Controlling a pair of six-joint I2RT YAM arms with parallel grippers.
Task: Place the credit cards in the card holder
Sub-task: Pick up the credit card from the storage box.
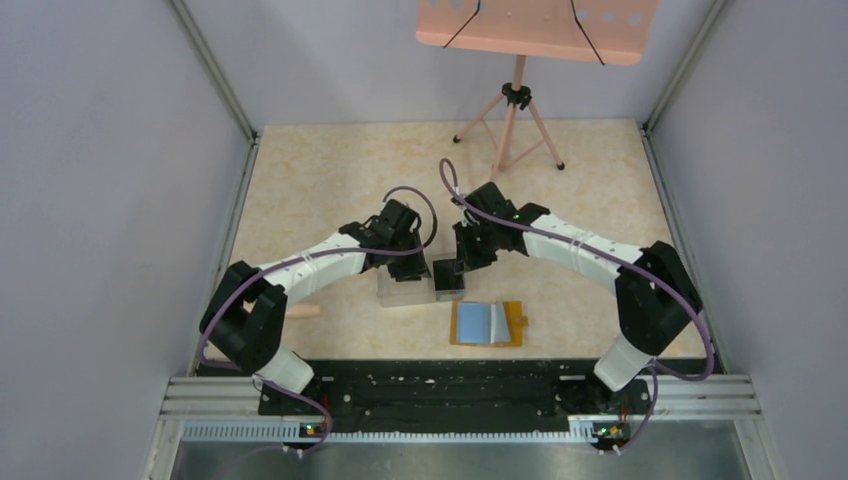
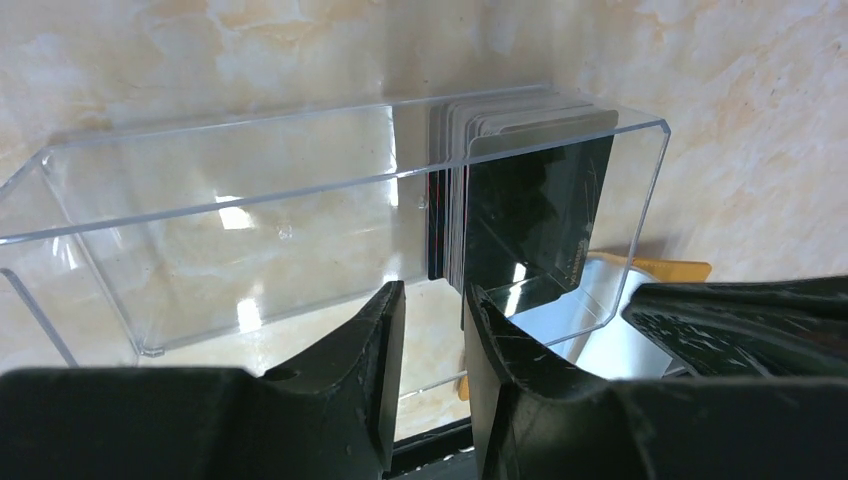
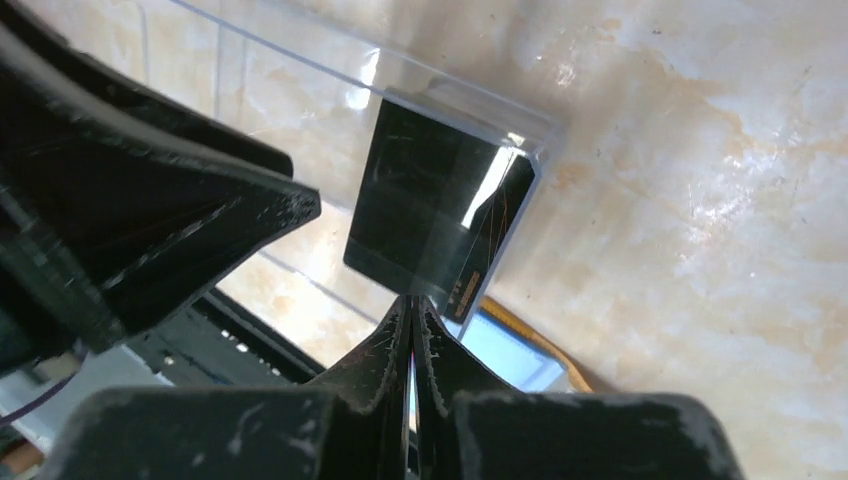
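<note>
Standing on edge at one end of the clear box (image 2: 220,230), the credit cards (image 2: 530,210) are seen as a dark stack (pale print on one card is too small to be read). The card holder (image 1: 487,323) is laid open on the table (image 1: 330,170) near the box. The right gripper (image 3: 413,305) is closed by the front card's lower edge. The left gripper (image 2: 430,310) is held narrowly parted at the box's wall.

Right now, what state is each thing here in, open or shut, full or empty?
clear box: cards at one end, the rest empty
credit cards: stacked on edge inside the box
card holder: lying open, pockets up
left gripper: fingers slightly apart at the box wall, grip unclear
right gripper: shut, tips by the cards
</note>
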